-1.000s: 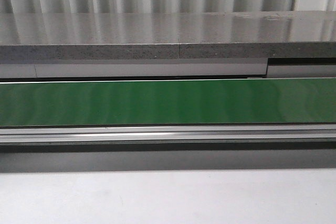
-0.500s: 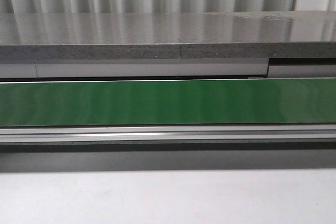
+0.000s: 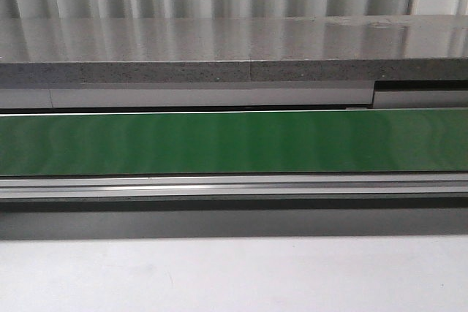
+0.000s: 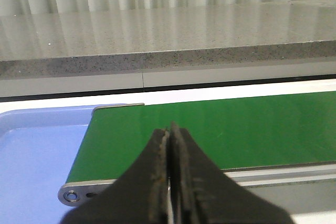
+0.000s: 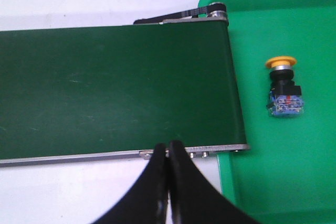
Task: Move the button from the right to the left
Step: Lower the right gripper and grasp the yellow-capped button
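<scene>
button lying in the green tray, both hands pressed together

the button [image 5: 284, 88] is lying on its side in the green tray [image 5: 315, 177], well apart from the right hand [image 5: 168, 153]. its yellow-orange cap is pointing toward the tray's far wall, with the black collar behind it and the blue-and-clear body with red marks trailing toward the near side. it is sitting a little way beside the end of the green conveyor belt [image 5: 115, 87], not touching it.

the right hand is hanging over the belt's near metal rail, its dark fingers [image 5: 178, 182] pressed together with nothing between them.

the left hand [image 4: 169, 135] is likewise pressed together and gripping nothing, hovering over the other end of the belt [image 4: 220, 129], where a blue tray [image 4: 37, 166] is lying just beside the belt's roller end.

in the front view neither hand is showing; the belt [image 3: 234, 142] is running across the frame behind a white bench [image 3: 234, 275], with a grey speckled counter [image 3: 219, 49] beyond it.
</scene>
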`<state>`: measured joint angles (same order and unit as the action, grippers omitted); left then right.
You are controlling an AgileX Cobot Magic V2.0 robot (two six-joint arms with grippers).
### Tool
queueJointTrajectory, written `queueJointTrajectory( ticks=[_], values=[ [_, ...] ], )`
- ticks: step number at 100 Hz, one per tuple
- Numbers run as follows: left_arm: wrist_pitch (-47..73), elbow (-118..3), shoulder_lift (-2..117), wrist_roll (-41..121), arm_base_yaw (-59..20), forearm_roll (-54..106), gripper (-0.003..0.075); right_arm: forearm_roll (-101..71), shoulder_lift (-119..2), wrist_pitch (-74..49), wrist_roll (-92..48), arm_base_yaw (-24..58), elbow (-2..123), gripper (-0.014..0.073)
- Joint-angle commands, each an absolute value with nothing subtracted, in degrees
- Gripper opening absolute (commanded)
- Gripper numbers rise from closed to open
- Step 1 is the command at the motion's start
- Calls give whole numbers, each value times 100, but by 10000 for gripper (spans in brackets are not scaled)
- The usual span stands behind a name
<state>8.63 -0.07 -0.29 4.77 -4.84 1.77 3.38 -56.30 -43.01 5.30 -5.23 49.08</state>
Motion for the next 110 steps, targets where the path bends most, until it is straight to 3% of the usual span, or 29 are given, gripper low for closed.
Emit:
queueJointTrajectory(
  ticks=[1, 14, 21, 76, 110],
  values=[
    [423, 130, -219, 410, -468, 201, -20, 341, -5989, -4456, 508, -550, 5427, 148],
    [423, 130, -219, 410, -468, 201, -20, 341, -6522, -4830, 508, -550, 5822, 479],
    [423, 130, -219, 410, -468, 201, -20, 341, -6776, -4913, 508, -574, 6006, 559],
    [423, 130, -219, 410, -468, 201, -20, 242, -8449, -4881, 424, -2967, 7026, 561],
    [423, 130, -219, 410, -468, 201, -20, -149, -9751, -5185, -517, -3167, 7449, 561]
  ],
)
